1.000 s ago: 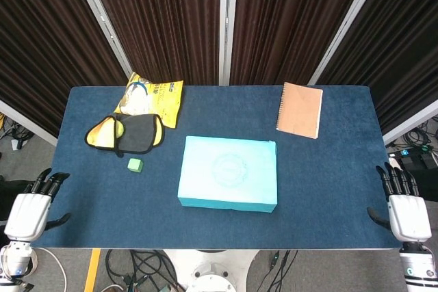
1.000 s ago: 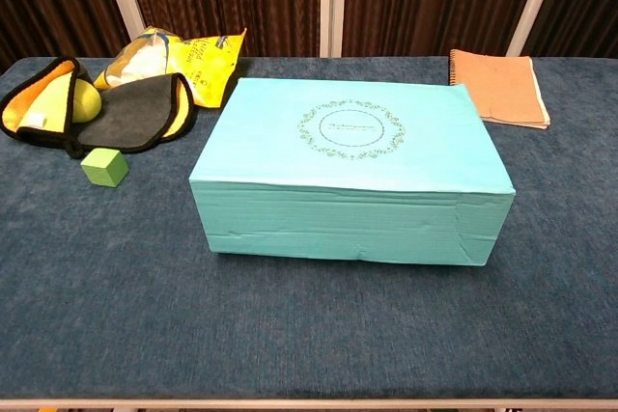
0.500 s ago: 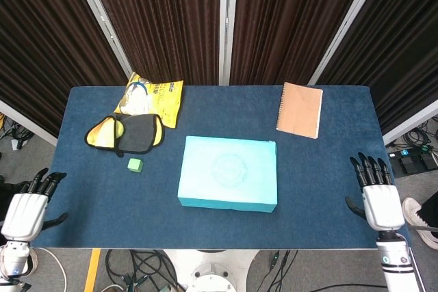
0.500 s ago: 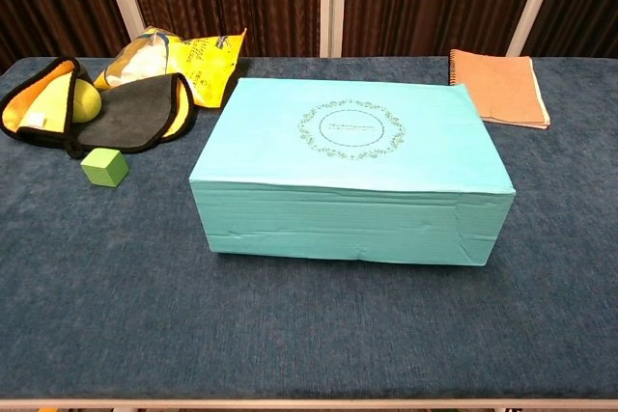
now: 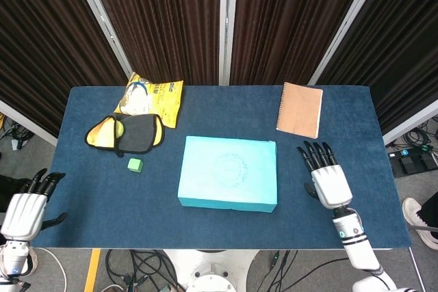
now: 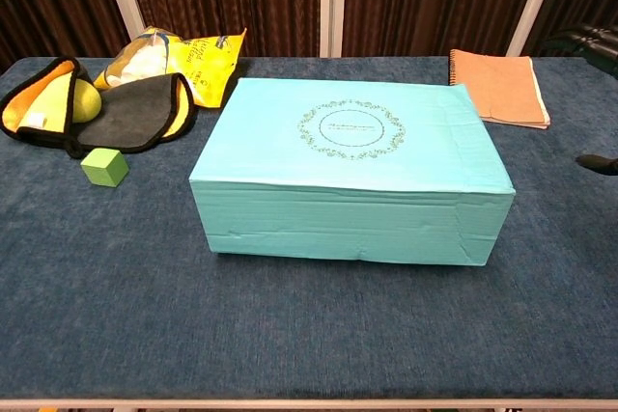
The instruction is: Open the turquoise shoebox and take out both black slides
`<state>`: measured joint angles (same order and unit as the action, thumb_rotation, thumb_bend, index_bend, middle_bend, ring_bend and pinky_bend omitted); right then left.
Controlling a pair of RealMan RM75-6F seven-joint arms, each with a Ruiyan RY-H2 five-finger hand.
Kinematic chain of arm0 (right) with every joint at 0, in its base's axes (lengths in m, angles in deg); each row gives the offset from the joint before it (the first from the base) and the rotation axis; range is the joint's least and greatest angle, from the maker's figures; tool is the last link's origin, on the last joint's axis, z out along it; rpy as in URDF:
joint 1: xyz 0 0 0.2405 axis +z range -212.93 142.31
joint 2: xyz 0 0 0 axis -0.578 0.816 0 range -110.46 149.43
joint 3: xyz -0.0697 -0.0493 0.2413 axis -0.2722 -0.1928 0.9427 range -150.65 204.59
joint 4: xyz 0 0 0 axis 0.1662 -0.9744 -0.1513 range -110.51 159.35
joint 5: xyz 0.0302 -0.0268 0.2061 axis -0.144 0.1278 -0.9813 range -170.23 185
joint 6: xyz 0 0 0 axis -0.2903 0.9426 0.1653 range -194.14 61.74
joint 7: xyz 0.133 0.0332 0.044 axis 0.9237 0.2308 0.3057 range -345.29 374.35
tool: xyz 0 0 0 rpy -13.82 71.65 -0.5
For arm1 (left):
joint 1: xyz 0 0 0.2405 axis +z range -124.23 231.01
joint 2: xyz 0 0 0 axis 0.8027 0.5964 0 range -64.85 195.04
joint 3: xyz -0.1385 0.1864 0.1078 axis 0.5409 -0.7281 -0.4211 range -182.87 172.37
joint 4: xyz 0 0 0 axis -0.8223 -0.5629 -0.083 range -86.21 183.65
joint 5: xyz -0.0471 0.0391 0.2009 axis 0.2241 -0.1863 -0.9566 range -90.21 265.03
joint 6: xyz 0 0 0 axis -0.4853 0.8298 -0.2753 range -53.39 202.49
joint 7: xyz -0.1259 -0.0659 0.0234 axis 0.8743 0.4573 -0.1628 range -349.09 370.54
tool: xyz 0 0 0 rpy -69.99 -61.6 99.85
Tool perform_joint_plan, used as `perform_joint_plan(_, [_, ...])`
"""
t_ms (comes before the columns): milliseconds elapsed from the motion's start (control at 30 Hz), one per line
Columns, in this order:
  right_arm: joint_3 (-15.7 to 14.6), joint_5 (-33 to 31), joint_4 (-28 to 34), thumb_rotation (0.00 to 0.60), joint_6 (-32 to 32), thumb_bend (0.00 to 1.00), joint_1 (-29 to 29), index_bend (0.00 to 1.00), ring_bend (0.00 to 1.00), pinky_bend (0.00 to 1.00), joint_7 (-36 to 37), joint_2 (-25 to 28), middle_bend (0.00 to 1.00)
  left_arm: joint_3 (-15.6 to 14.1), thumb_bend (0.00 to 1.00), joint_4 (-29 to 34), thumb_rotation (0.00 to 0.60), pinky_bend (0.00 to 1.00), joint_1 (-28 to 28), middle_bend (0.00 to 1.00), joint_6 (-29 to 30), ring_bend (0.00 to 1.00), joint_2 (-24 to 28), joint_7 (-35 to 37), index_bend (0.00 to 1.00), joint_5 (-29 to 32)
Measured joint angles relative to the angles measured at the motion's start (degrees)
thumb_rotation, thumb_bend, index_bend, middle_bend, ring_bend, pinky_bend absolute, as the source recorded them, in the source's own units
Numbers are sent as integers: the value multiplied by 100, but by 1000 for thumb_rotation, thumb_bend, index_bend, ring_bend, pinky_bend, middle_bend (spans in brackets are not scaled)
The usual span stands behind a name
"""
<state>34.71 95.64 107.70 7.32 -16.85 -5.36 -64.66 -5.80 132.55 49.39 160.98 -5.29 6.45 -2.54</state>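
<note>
Your right robot hand [image 5: 324, 173], fingers apart and empty, is closing leftward on the lidded turquoise shoebox [image 5: 228, 172]; left robot hand [image 5: 27, 203] is idling open, farther away.

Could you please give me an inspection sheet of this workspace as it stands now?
Surface: dark blue cloth-covered table.
Job's things: turquoise cardboard shoebox, lid closed; slides not visible.
Clutter: small green cube; black-edged yellow and grey cloth; yellow snack bag; tan spiral notebook.
Hands: left hand at the table's near-left corner, holding nothing; right hand over the table right of the shoebox, fingers spread, apart from it.
Cables: tangle on floor under the table's near edge.
Surroundings: dark curtains with pale posts.
</note>
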Motion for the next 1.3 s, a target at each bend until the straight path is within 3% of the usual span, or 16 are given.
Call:
perform_joint_plan(433, [-169, 347, -440, 600, -156, 2, 422, 0, 0, 0, 327, -526, 0, -15, 1, -178, 600, 293, -16, 171, -140, 81, -64, 301, 158, 91])
perform_joint_plan(933, [-567, 833, -653, 600, 15, 0, 582, 0, 0, 0, 903, -734, 0, -14, 1, -191, 600, 293, -22, 164, -74, 81, -80, 239, 157, 29])
perform_joint_plan(1300, [-741, 1041, -451, 600, 33, 0, 660, 0, 0, 0, 788, -802, 0, -27, 1, -193, 600, 293, -19, 165, -68, 81, -71, 255, 157, 15])
